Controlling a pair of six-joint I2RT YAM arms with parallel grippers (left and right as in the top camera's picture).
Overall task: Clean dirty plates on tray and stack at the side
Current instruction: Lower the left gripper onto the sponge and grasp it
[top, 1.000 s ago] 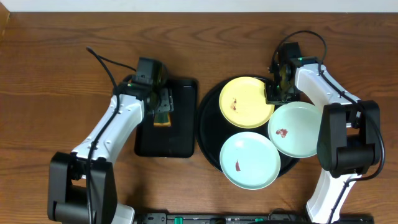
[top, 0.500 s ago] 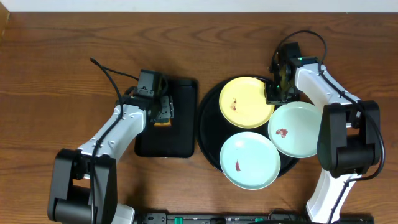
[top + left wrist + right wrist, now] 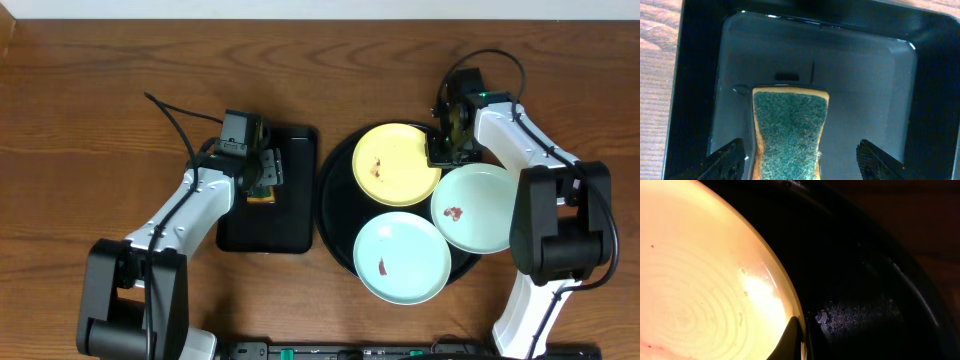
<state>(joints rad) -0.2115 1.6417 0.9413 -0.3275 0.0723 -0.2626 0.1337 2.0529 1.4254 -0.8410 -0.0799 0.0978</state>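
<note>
Overhead view: round black tray sat right of bench centre, all three plates on it — none cleaned or stacked yet. Yellow plate lay toward the far edge. One mint plate was toward the near edge, the other mint plate toward the right edge. Both mint plates appeared to overhang the tray rim. Each plate carried a reddish smear.

Orientation: the plates are round, so no long axis to record; all lay flat, faces up.

Right gripper — right wrist view showed the fingers drawn together at the yellow plate's rim on its far-right side. I read this as a pinch on the rim.

Left gripper hung over the rectangular black tray, left of bench centre, with its jaws spread wide. Sponge lay between them in the wet tray, green scouring face up. Its long axis crossed the line between the fingers, running roughly far-to-near on the bench. The right-hand finger stood clear of it; the left-hand one was close, contact unclear.

Step in hand, my judgement: fetching the sponge while the right arm steadied the first plate.

Next move calls for squeezing the sponge across its short width, lifting it clear, and carrying it rightward to the smear on the yellow plate — the right arm's pinch must hold so the plate does not skate.
</note>
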